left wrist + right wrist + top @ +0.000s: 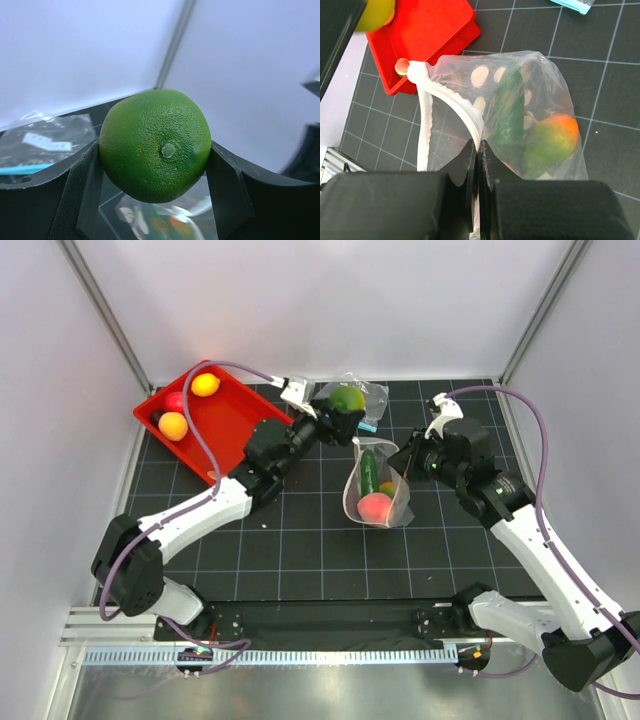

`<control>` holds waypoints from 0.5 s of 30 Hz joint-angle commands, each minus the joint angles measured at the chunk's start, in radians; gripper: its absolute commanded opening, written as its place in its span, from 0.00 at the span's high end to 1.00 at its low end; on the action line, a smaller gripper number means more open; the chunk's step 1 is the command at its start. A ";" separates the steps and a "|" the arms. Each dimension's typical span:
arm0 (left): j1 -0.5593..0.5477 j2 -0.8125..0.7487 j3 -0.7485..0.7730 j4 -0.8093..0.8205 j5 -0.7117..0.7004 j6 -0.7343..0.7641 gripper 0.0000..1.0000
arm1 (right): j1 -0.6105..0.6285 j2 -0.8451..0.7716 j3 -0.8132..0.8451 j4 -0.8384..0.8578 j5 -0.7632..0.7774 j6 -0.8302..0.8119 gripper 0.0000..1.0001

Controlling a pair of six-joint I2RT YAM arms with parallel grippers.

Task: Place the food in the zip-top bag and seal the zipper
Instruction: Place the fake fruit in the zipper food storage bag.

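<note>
My left gripper (345, 408) is shut on a green lime (347, 398), held in the air just beyond the far left of the zip-top bag (398, 508). The lime fills the left wrist view (155, 145) between both fingers (227, 190). The dotted bag hangs open from my right gripper with a cucumber (370, 472) and a pink peach (375, 507) inside. My right gripper (405, 462) is shut on the bag's rim at its pale zipper (447, 97). In the right wrist view (479, 147) its jaws pinch the strip, with the cucumber (507, 115) and a green-orange fruit (552, 142) showing through the plastic.
A red tray (225, 425) at the back left holds a yellow fruit (205, 385), an orange one (173, 426) and a red piece (175, 400). A smaller clear pouch (372, 392) with a teal strip lies behind the bag. White walls enclose the mat.
</note>
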 commanded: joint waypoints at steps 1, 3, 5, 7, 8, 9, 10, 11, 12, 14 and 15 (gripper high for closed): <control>-0.025 -0.058 -0.001 0.113 0.108 0.056 0.67 | -0.002 0.007 0.005 0.004 0.035 -0.010 0.99; -0.034 -0.068 0.004 0.119 0.145 0.050 0.68 | -0.003 0.024 0.018 -0.004 0.041 -0.016 0.99; -0.037 -0.074 0.016 0.119 0.213 0.044 0.71 | -0.008 0.038 0.034 -0.009 0.038 -0.017 0.99; -0.039 -0.088 0.019 0.120 0.241 0.024 0.72 | -0.014 0.059 0.048 -0.009 0.019 -0.013 0.99; -0.039 -0.096 0.021 0.123 0.256 0.016 0.73 | -0.015 0.067 0.065 -0.009 0.013 -0.008 0.99; -0.040 -0.108 0.021 0.134 0.259 0.010 0.74 | -0.017 0.073 0.074 -0.004 0.006 -0.001 0.99; -0.040 -0.113 0.021 0.136 0.264 0.001 0.75 | -0.020 0.082 0.080 0.007 -0.013 0.012 0.99; -0.040 -0.119 0.024 0.137 0.270 -0.007 0.75 | -0.020 0.088 0.093 0.013 -0.021 0.021 0.99; -0.040 -0.125 0.025 0.137 0.273 -0.011 0.75 | -0.022 0.091 0.097 0.021 -0.028 0.029 0.99; -0.040 -0.130 0.021 0.139 0.287 -0.022 0.75 | -0.023 0.102 0.120 0.034 -0.039 0.047 0.99; -0.040 -0.130 0.017 0.140 0.291 -0.028 0.75 | -0.023 0.105 0.133 0.034 -0.039 0.053 0.99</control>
